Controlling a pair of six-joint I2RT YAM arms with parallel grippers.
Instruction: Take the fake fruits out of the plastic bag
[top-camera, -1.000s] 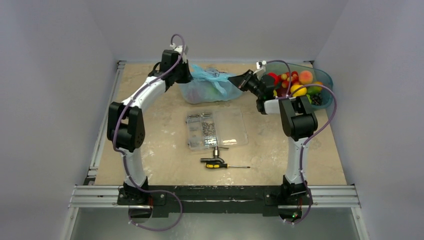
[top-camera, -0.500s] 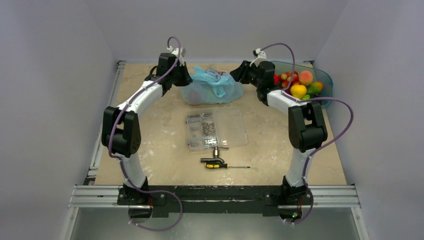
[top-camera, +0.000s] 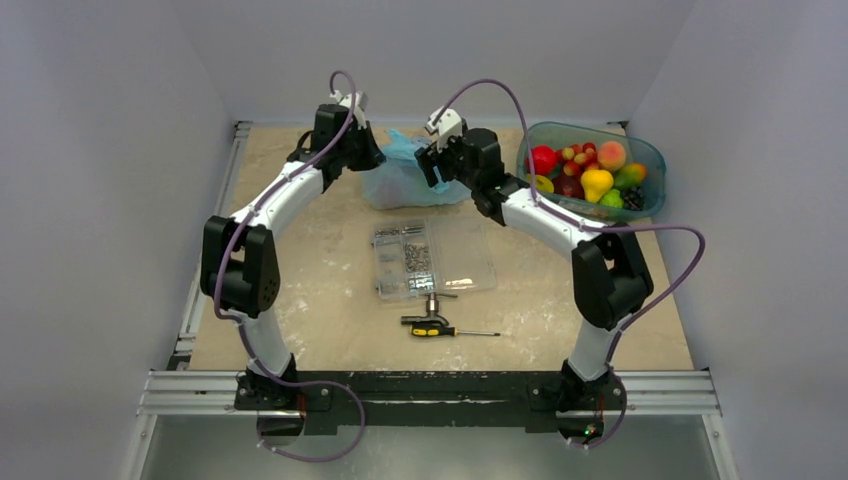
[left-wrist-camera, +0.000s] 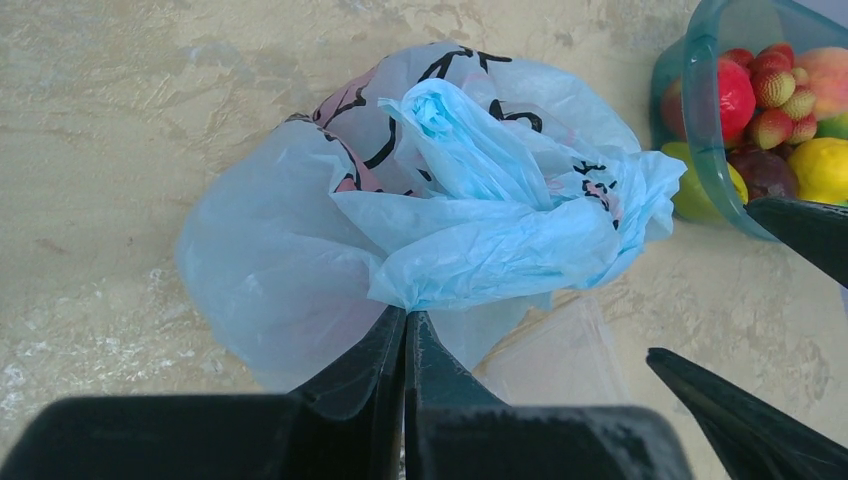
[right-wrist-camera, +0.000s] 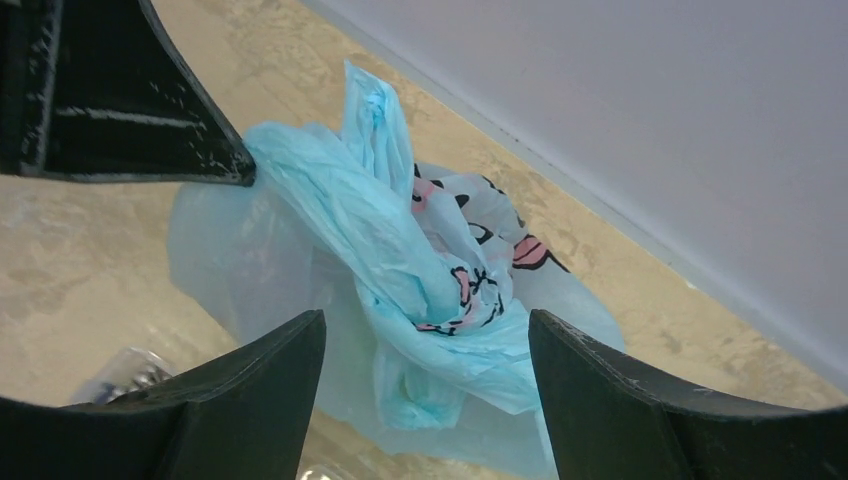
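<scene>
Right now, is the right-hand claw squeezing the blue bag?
No: the right gripper has its fingers standing wide apart, with the plastic bag bunched in the gap between them.

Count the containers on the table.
3: the plastic bag at back centre, the teal tub at back right, the clear compartment box mid-table. None looks hidden.

Illumination is diffuse, even and overhead. All three views are bright, with a faint lavender cast on the walls (top-camera: 100, 150).

Top view: the arms (top-camera: 275, 205) throw only soft, faint shadows on the desk (top-camera: 330, 300), and fine detail is soft. The fruits (top-camera: 590, 170) carry small highlights.

Wrist views: the bag (left-wrist-camera: 470, 230) is sharp, its folds lightly shaded, with no glare. The left claw (left-wrist-camera: 405, 318) and right claw (right-wrist-camera: 425, 318) read as near-black, slightly blurred shapes at the bottom frame edge.
</scene>
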